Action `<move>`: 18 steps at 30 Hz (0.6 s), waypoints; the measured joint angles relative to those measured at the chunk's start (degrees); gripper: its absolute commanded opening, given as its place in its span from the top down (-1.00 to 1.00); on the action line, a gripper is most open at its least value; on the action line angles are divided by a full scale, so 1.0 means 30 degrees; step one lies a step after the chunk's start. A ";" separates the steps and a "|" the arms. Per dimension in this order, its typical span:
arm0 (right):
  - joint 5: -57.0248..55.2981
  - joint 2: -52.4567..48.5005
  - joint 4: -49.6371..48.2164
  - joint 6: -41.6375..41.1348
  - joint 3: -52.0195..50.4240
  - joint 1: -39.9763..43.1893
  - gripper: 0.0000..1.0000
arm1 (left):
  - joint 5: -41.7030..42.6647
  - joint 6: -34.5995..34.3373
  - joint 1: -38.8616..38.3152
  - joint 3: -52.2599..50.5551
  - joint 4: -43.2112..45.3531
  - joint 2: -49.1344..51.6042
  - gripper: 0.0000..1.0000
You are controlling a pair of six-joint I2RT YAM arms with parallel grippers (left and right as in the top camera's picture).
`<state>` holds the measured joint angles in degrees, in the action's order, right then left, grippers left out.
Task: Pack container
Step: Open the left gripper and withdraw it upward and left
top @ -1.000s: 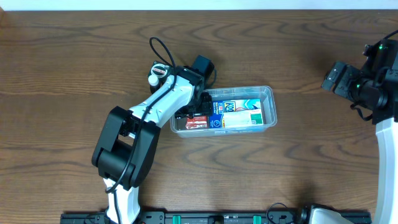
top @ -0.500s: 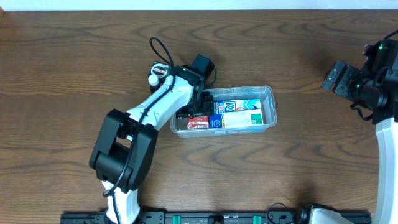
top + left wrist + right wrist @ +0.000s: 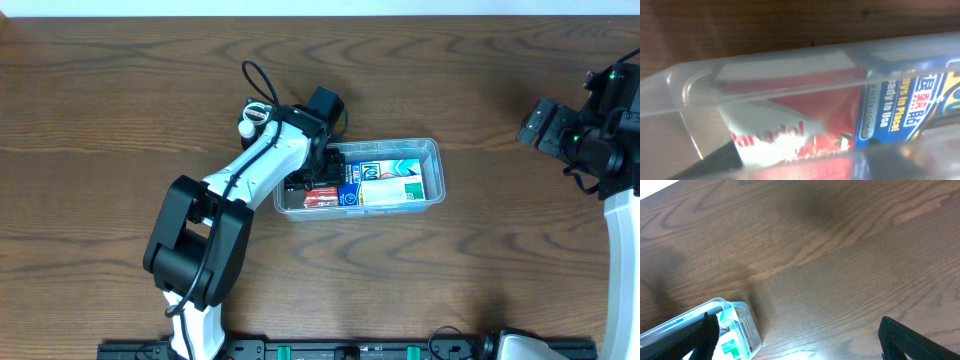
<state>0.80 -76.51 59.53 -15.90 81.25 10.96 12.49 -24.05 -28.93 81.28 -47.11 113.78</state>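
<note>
The clear plastic container [image 3: 432, 150] sits mid-table and holds a red-and-white box [image 3: 316, 198], a blue box [image 3: 349, 190] and a white-and-green box [image 3: 395, 188]. My left gripper [image 3: 316, 178] reaches into the container's left end. In the left wrist view the red-and-white box [image 3: 790, 135] lies between my blurred dark fingers [image 3: 797, 167], behind the container's rim [image 3: 790, 85] and beside the blue box [image 3: 895, 110]. My right gripper [image 3: 535, 125] hangs far right, open and empty; its wrist view [image 3: 800, 347] shows the container's right end [image 3: 740, 325].
The brown wooden table [image 3: 480, 270] surrounds the container. The left arm's black cable [image 3: 262, 78] loops behind its wrist. The mounting rail [image 3: 340, 350] runs along the front edge.
The left arm's elbow has shifted slightly left. The red-and-white box has shifted slightly right; the container and the right arm have not moved.
</note>
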 measured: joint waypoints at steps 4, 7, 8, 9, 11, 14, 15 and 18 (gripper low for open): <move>0.0000 0.0000 0.0000 0.0007 0.0000 0.0000 -0.98 | 0.0189 0.0539 0.0051 0.0051 -0.0678 0.0000 -0.70; 0.0000 0.0000 0.0000 0.0000 0.0000 0.0000 -0.98 | 0.0248 0.0685 0.0255 0.0066 -0.0867 -0.0146 -0.70; 0.0000 0.0000 0.0000 0.0000 0.0000 0.0000 -0.98 | 0.0299 0.0707 0.0372 0.0073 -0.0882 -0.0277 -0.70; 0.0000 0.0000 0.0000 0.0007 0.0000 0.0000 -0.98 | 0.0291 0.0772 0.0503 0.0073 -0.0962 -0.0474 -0.71; 0.0000 0.0000 0.0000 0.0000 0.0000 0.0000 -0.99 | 0.0291 0.0918 0.0801 0.0073 -0.1231 -0.1071 -0.71; 0.0000 0.0000 0.0000 0.0000 0.0000 0.0000 -0.98 | 0.0430 0.1027 0.1166 0.0080 -0.1428 -0.2229 -0.74; 0.0000 0.0000 0.0000 0.0000 0.0000 0.0000 -0.98 | 0.0517 0.1056 0.1268 0.0080 -0.1435 -0.2761 -0.81; 0.0000 0.0000 0.0000 0.0000 0.0000 0.0000 -0.99 | 0.0772 0.1617 0.1341 0.0131 -0.1304 -0.4656 -0.96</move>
<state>0.80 -76.51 59.53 -15.90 81.25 10.96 14.81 -19.20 -24.91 81.67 -51.03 99.81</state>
